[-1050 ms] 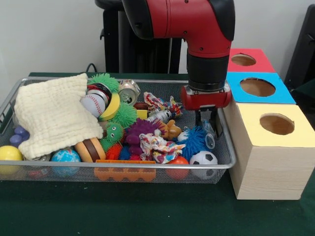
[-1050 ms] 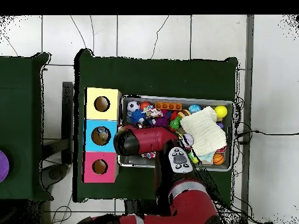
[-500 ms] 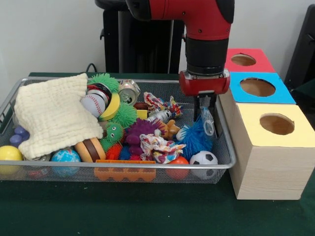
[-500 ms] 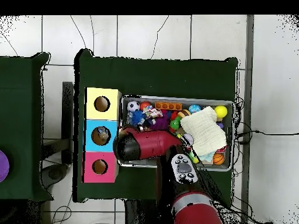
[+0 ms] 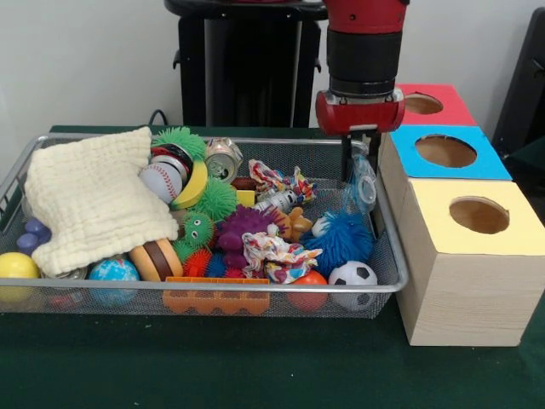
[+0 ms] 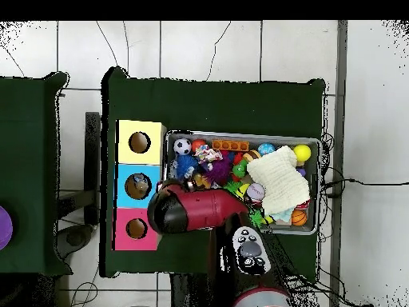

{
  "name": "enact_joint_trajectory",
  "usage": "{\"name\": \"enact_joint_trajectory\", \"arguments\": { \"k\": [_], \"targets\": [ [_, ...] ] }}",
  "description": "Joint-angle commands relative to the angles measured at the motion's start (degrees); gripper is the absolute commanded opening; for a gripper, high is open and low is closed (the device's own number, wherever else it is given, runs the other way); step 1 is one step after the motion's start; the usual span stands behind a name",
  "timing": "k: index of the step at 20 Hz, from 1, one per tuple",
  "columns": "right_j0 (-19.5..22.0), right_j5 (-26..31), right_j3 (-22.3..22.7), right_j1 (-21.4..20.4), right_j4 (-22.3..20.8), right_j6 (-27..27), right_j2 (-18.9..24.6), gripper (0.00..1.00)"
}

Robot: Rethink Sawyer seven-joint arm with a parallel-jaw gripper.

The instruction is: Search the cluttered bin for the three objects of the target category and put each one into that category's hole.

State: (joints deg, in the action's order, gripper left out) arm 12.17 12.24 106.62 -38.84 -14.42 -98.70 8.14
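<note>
My gripper (image 5: 358,173) hangs over the bin's right end, close to the blue box (image 5: 490,162), and is shut on a small clear plastic bottle (image 5: 364,189) that dangles below the fingers, its lower end still at the blue spiky ball. Three boxes with round holes stand in a row on the right: yellow (image 5: 434,213), blue and red (image 5: 456,106). In the overhead view the arm's red wrist (image 6: 172,212) hides gripper and bottle, between the blue box (image 6: 126,186) and red box (image 6: 124,229).
The wire bin (image 5: 213,288) is packed with toys: a cream cloth (image 5: 89,200) on the left, a blue spiky ball (image 5: 341,239) and a soccer ball (image 5: 352,277) under the gripper, a crushed can (image 5: 223,158) at the back. The bin's right wall touches the boxes.
The gripper has risen out of the toys with the clear bottle in it. The blue spiky ball is now uncovered.
</note>
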Motion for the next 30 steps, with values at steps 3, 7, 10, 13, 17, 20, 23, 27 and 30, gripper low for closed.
{"name": "enact_joint_trajectory", "arguments": {
  "k": [3,7,10,13,17,20,23,27,30],
  "targets": [
    [-2.24,0.71,6.91,-3.71,4.61,-12.25,2.28,0.00],
    [-4.32,1.35,8.73,-5.70,6.82,-13.53,1.24,0.00],
    [-5.45,1.58,10.32,-7.11,8.50,-14.18,0.72,0.00],
    [-6.49,1.78,11.34,-7.98,10.14,-14.51,0.14,0.00],
    [-7.63,0.62,12.77,-8.66,11.59,-14.94,-0.56,0.00],
    [-7.22,0.12,13.63,-8.85,12.48,-14.05,0.10,0.00],
    [-6.71,0.55,13.81,-9.04,13.15,-12.94,0.54,0.00],
    [-6.14,2.15,13.38,-9.54,13.84,-11.42,0.81,0.00],
    [-6.40,4.72,12.46,-10.46,14.05,-10.55,0.14,0.00]
  ]
}}
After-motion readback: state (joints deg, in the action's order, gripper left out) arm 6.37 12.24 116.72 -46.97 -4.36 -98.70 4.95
